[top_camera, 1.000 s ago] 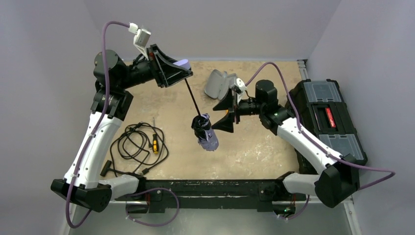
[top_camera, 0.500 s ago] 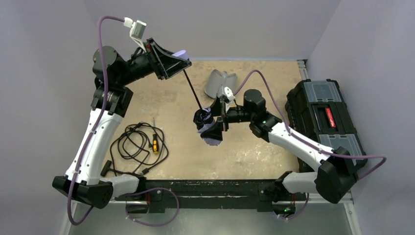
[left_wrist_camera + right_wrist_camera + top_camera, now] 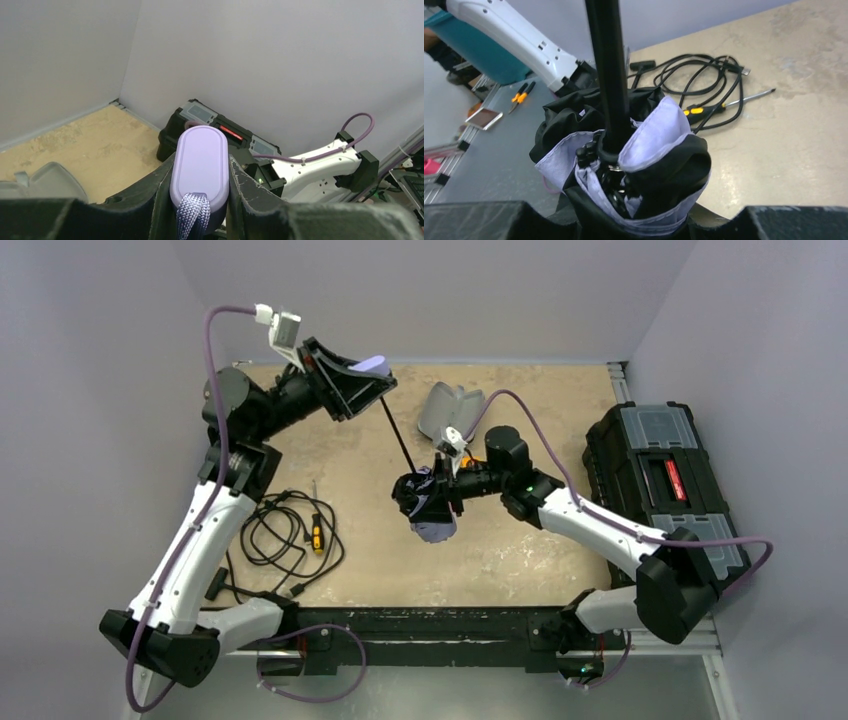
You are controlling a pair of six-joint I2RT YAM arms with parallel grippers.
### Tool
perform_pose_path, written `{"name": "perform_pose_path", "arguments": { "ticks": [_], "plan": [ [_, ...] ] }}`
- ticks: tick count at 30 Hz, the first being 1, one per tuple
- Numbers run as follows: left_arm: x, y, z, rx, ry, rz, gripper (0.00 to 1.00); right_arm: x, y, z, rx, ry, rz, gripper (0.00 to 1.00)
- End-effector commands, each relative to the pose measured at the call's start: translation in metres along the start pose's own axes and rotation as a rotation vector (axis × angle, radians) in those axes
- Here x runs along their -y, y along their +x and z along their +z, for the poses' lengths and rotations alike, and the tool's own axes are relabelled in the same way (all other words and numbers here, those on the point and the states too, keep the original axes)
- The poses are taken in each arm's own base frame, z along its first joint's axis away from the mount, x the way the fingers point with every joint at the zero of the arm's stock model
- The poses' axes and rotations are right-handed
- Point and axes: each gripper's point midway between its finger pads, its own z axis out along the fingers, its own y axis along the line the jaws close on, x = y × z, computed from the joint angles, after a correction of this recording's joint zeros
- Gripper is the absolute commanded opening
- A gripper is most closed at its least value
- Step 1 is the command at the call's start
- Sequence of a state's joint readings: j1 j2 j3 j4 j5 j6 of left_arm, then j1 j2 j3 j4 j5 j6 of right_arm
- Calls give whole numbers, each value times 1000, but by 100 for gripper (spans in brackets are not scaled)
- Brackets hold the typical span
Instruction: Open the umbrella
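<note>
Right hand (image 3: 437, 498): jaws partly closed around the folded canopy (image 3: 654, 140). It looks like a grip on the bundle right where the shaft (image 3: 606, 75) enters it. Cloth and some rib joints show, but I can't tell if the runner is caught underneath.

Left hand (image 3: 201, 192): partly closed, clamped on the lavender handle (image 3: 200, 150), with the strap hanging between the fingers.

The umbrella (image 3: 397, 440) spans the two hands over the middle of the tabletop (image 3: 520, 550). The handle is high at the far left and the shaft slants down to the bundle. The bundle clears the surface.

Risks, as I judge them:
- If the grip is on fabric only, a push along the shaft slides or bunches the cloth and the runner never moves.
- If the two hands don't move in line with the shaft, the thin shaft takes a bending load.
- The handle is smooth and rounded, so it could creep out of the left fingers under axial load.
- Ribs spreading right at the right hand could foul its fingers or wrist camera.

Pose: the left arm is reached up and far, wrist angled towards centre. The right arm is stretched low across from the toolbox (image 3: 665, 480) side, hand pointing left. The cable (image 3: 275, 530) lies well apart on the left.
</note>
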State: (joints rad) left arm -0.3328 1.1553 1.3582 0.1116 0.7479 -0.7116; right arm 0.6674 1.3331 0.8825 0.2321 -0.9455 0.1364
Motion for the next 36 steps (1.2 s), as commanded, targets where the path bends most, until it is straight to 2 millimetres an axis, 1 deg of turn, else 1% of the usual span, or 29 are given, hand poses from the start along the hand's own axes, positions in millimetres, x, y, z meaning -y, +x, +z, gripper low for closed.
{"name": "perform_pose_path", "arguments": {
  "ticks": [1, 3, 6, 8, 10, 12, 15, 17, 18, 20, 22, 23, 24, 25, 26, 28, 29, 30, 31, 32, 33, 36],
  "plan": [
    [11, 103, -8, -245, 93, -150, 0, -17, -101, -5, 191, -9, -181, 0],
    [9, 117, -11, -270, 88, -165, 0, -18, -104, -6, 193, -5, -195, 0],
    [6, 122, -12, -289, 82, -165, 0, -20, -98, -7, 180, -12, -203, 0],
    [3, 111, -11, -269, 74, -127, 0, -17, -83, -7, 145, -9, -208, 0],
    [0, 90, -10, -232, 61, -95, 0, -14, -63, -8, 99, -2, -208, 0],
    [-1, 74, -8, -209, 63, -56, 0, -12, -47, -10, 77, 0, -195, 0],
    [-3, 60, -7, -178, 48, -18, 0, -12, -32, -13, 48, 10, -174, 0],
    [-2, 38, -5, -138, 48, 11, 0, -13, -15, -14, 10, 0, -156, 0],
    [-5, 17, -5, -94, 24, 37, 0, -13, 0, -16, -21, -9, -150, 0],
    [-7, -44, -7, 25, 11, 100, 0, -13, 36, -21, -107, -20, -131, 0],
    [-10, -106, -16, 154, -38, 150, 0, -16, 74, -29, -193, -40, -108, 0],
    [-8, -130, -21, 207, -38, 178, 0, -18, 87, -32, -220, -49, -97, 0],
    [-5, -147, -25, 244, -35, 206, 0, -21, 94, -34, -233, -54, -87, 0],
    [-2, -155, -25, 261, -29, 207, 0, -22, 94, -35, -231, -54, -80, 0],
    [0, -158, -25, 267, -22, 203, 0, -23, 90, -34, -221, -53, -75, 0],
    [1, -155, -25, 272, -6, 233, 0, -23, 78, -31, -193, -52, -78, 0],
    [2, -156, -27, 286, -22, 245, 0, -22, 74, -30, -186, -54, -76, 0],
    [-3, -160, -30, 302, -49, 244, 0, -22, 74, -30, -190, -58, -67, 0],
    [-5, -164, -33, 315, -56, 256, 0, -23, 78, -30, -201, -61, -57, 0],
    [-6, -173, -38, 337, -70, 275, 0, -24, 85, -32, -217, -71, -50, 0],
    [-7, -182, -42, 360, -87, 280, 0, -26, 95, -35, -243, -75, -42, 0],
    [5, -207, -53, 415, -92, 365, 0, -26, 119, -46, -296, -76, -12, 0]
  ]
}}
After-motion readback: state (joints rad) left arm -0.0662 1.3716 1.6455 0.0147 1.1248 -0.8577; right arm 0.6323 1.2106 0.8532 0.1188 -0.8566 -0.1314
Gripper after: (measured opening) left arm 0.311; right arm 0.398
